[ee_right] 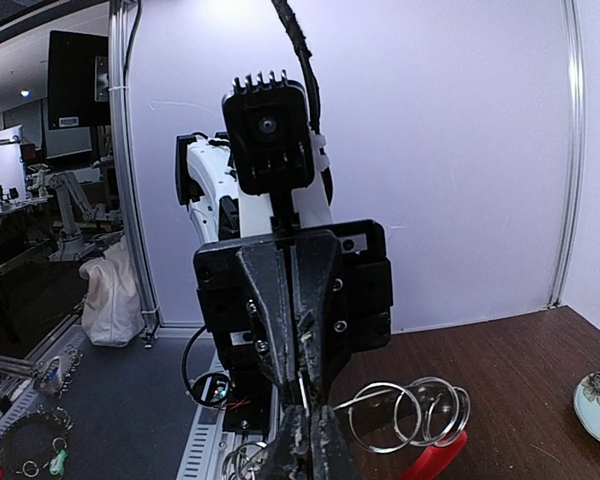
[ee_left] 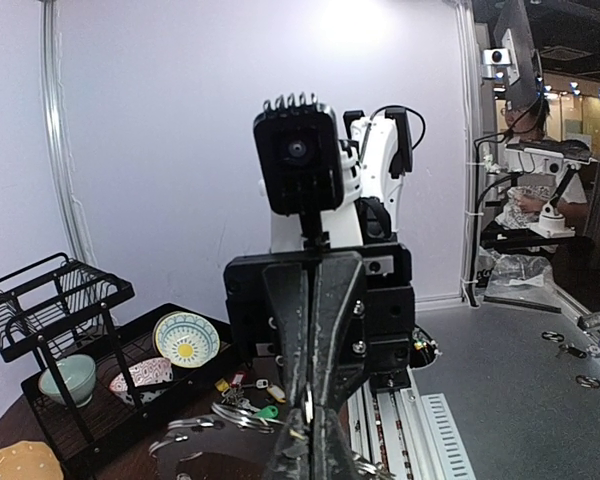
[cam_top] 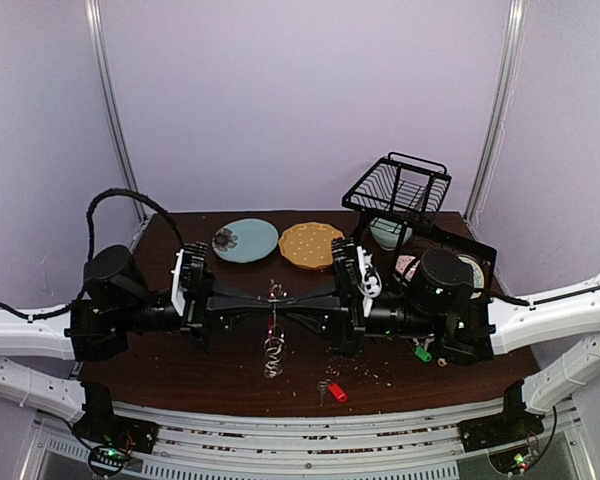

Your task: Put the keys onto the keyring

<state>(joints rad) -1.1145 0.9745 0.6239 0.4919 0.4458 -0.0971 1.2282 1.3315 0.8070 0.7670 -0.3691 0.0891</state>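
Near the front edge of the worktop, slightly right of centre, a loose key with a red tag (cam_top: 335,391) lies flat, not yet on the ring. Just beyond it, toward the middle of the table, the coiled silvery keyring (cam_top: 272,352) dangles with its red sleeve above the surface, strung between the two arms.

The left gripper (cam_top: 264,303) and the right gripper (cam_top: 284,305) meet tip to tip over the table's centre. In both wrist views the fingers are pressed together; the left fingers (ee_left: 313,330) and the right fingers (ee_right: 295,320) each appear clamped on a thin part of the ring wire, though what exactly is pinched between them is too small to tell.

Further right, a bunch of tagged keys (cam_top: 421,352) sits beside the right arm. Toward the far edge lie a blue plate (cam_top: 246,240) and a yellow plate (cam_top: 311,245), with a black dish rack (cam_top: 397,188) at the far right corner.

The likely risk is the springy coil twisting or slipping out of one pinch if the arms pull unevenly, dropping the ring. The tagged key is also small and flat, so it could skid toward the front edge when grasped.
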